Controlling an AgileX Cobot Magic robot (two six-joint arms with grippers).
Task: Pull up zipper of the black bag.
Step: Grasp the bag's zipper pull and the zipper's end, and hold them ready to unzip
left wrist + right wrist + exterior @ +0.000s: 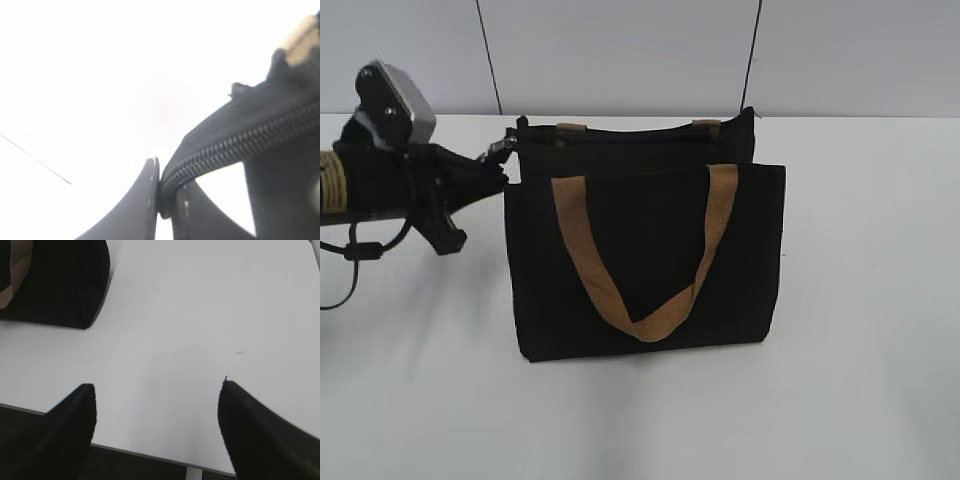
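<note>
The black bag (645,250) lies on the white table, one tan strap (655,322) running down its front. The zipper (620,134) runs along its top edge. My left gripper (503,160) is at the bag's top left corner. In the left wrist view its jaws (166,200) are shut on the end of the zipper (240,142), whose teeth are closed and run up to the right. The pull tab does not show clearly there. My right gripper (157,410) is open and empty above bare table, off from the bag's corner (60,285); it is out of the exterior view.
The white table (860,330) stretches around the bag on all sides. Its near edge (150,452) lies just below my right gripper's fingers. A wall with dark seams (750,60) stands behind the table.
</note>
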